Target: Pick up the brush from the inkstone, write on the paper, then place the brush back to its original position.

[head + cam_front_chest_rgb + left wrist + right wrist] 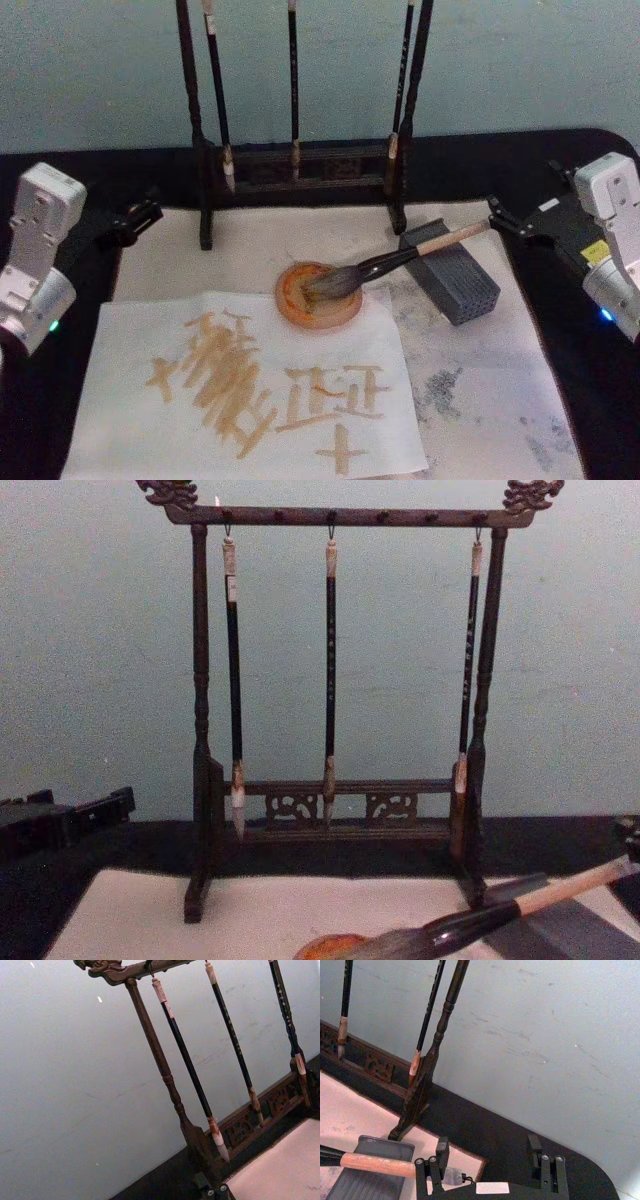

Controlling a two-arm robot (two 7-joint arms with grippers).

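One brush (pixel 400 260) on inkstone (pixel 298 312), three hanging brushes (pixel 330 660), one paper (pixel 130 430), right gripper (pixel 488 1147) wide, left gripper (pixel 140 217) unclear.

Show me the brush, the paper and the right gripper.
brush (pixel 400 260): head view, black lower handle.
paper (pixel 135 335): head view, bare upper left part.
right gripper (pixel 487 1149): right wrist view, midway between its fingertips.

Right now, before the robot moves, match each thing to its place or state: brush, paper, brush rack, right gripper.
Things:
1. brush
2. paper
3. brush rack
4. right gripper

States:
A. fingers open, beside the handle's end
B. marked with orange strokes
C. bristles on the inkstone, handle on the grey block
D. at the back, three thin brushes hanging from it

Pairs: 1-C, 2-B, 3-D, 4-A.

The left gripper is parked at the left.
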